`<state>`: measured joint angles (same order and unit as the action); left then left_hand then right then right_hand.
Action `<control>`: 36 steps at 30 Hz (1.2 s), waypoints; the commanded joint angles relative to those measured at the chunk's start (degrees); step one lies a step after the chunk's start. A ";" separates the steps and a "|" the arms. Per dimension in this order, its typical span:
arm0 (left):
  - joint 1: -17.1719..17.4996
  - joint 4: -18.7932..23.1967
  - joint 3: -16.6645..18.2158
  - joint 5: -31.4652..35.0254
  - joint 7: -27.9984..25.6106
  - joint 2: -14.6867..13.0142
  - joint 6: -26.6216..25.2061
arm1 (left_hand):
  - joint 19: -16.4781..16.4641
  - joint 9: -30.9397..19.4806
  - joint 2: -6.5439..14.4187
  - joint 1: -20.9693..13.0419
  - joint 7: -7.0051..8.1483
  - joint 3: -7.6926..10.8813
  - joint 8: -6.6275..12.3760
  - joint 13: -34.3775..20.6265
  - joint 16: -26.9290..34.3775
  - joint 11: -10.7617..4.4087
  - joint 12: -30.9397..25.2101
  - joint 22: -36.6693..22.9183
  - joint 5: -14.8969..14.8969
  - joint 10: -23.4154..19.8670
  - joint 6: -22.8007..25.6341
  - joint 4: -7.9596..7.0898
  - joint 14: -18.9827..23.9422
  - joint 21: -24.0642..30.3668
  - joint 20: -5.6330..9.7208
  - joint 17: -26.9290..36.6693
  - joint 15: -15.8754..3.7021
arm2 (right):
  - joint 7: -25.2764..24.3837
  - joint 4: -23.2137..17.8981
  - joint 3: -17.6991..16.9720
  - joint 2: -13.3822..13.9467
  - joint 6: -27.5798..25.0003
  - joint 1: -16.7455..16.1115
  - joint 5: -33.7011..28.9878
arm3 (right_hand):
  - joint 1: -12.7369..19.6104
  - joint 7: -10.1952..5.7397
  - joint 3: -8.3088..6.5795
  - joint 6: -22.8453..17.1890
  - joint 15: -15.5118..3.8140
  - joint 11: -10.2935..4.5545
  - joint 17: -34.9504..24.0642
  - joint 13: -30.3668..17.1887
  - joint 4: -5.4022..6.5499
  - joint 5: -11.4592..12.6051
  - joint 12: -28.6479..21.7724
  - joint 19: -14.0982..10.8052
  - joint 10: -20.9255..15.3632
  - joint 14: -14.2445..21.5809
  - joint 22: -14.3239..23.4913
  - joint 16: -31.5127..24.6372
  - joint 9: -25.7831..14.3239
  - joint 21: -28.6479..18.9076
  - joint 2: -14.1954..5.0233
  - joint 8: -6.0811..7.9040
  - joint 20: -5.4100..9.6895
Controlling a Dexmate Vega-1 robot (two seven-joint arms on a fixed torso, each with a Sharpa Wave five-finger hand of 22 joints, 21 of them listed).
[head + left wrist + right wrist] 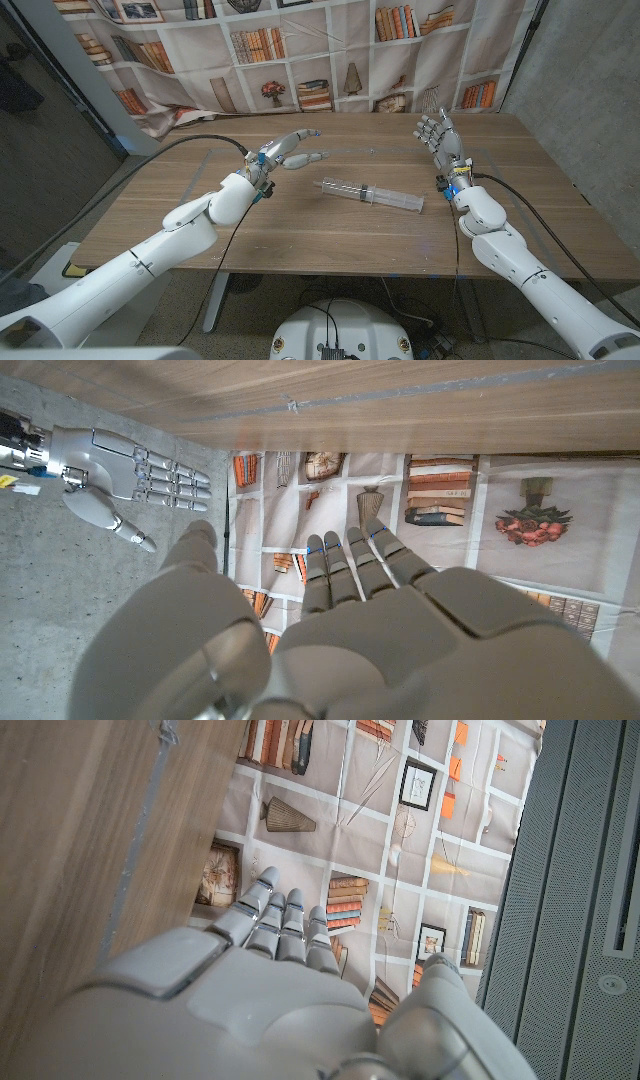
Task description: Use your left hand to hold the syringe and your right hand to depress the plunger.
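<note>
Fingers on both hands are apart and hold nothing. Left hand [290, 150] hangs over the far-left part of the wooden table [200, 215], fingers stretched toward table centre, thumb split off below them. Right hand [440, 135] is at the far right, fingers upright and lightly spread, palm facing centre. Neither touches the tabletop.

Left wrist view: left hand's fingers [345, 565] run side by side, thumb wide, pointing at the bookshelf-print backdrop [450, 490]; the right hand [120, 470] shows across from it, fingers straight. Right wrist view agrees: fingers [280, 920] straight, thumb off to the side.

Syringe [372, 194] lies flat at mid-table between the hands, nearer than both, touching neither. Long axis runs left-far to right-near. Looks like clear plastic. Which end is the plunger I can't say for sure; the barrel flange seems to sit about mid-length, which would put an extended plunger toward the right.

Handling, my read:
- light, stiff, smooth and round, so it will likely roll or skid if nudged
- lies low on the wood, so probably needs a thumb-and-finger pinch across the barrel, not a palm wrap
- left hand should take the barrel close to the flange, leaving the plunger end free for the right
- right hand pushes along the axis; off-axis force could twist it out of the left grip

Task not started; first step is the left hand's reach.
</note>
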<state>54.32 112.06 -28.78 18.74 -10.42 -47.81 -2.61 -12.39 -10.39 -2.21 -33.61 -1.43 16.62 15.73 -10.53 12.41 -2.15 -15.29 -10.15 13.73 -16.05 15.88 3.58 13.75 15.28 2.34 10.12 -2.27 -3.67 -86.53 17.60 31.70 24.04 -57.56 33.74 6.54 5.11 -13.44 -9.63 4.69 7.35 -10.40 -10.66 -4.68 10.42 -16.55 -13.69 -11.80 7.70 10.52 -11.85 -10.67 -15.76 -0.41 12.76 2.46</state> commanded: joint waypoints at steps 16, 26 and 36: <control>-7.02 5.53 -5.92 10.34 14.46 -2.28 -10.31 | -0.91 -0.20 -1.17 -3.65 0.27 0.56 -0.88 -0.30 -0.41 -0.82 0.52 -0.02 0.66 -1.37 0.45 2.68 1.26 -0.41 1.50 0.06 -1.09 | 0.85 0.01 -0.08 0.18 -0.02 -0.84 1.07 | 0.44 -0.13 -0.01 -0.36 0.00 0.10 -0.16 -0.12 -0.17 0.39 0.41 -0.69 -0.71 0.34 0.10 0.30 -0.15 0.26 -0.17 -0.33 -0.27; -11.49 5.98 -8.78 14.52 21.76 -2.28 -10.40 | -3.22 -0.26 -1.90 -6.34 0.99 0.74 -0.54 -0.36 -0.21 -1.68 0.43 -0.09 1.07 -4.37 3.62 4.04 4.07 -0.20 2.01 0.11 -1.89 | 0.98 -0.41 -0.28 0.60 -0.03 -1.31 1.13 | 0.40 -0.36 0.05 -1.07 0.12 0.03 -0.18 -0.12 -0.17 0.39 0.54 -0.81 -0.73 0.42 0.11 0.40 -0.16 0.37 -0.20 -0.18 -0.36; -15.25 6.69 -10.43 18.24 29.99 -2.01 -11.66 | -5.93 -0.29 -2.13 -8.42 1.64 0.98 -0.49 -0.39 -0.06 -2.30 0.53 -0.11 1.32 -6.67 5.63 4.69 6.49 0.29 2.71 0.13 -2.87 | 1.21 -0.40 -0.54 0.69 0.06 -1.61 1.58 | 0.36 -0.44 0.09 -1.28 0.10 0.00 -0.19 -0.13 -0.16 0.38 0.64 -0.90 -0.75 0.48 0.11 0.47 -0.17 0.45 -0.23 -0.20 -0.49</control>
<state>43.06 117.98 -37.15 32.76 11.02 -49.99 -12.86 -17.30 -10.55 -4.30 -40.99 0.13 17.56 15.04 -10.82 11.98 -4.40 -14.83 -10.15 14.63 -21.76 20.71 7.84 19.25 15.28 2.35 10.14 -2.45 -2.83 -86.89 17.33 32.15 24.02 -58.83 34.98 6.54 4.62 -13.45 -10.57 4.60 7.65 -10.41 -10.66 -4.67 10.42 -16.10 -14.10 -12.10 7.78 10.52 -11.41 -10.68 -15.43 -0.42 12.50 2.05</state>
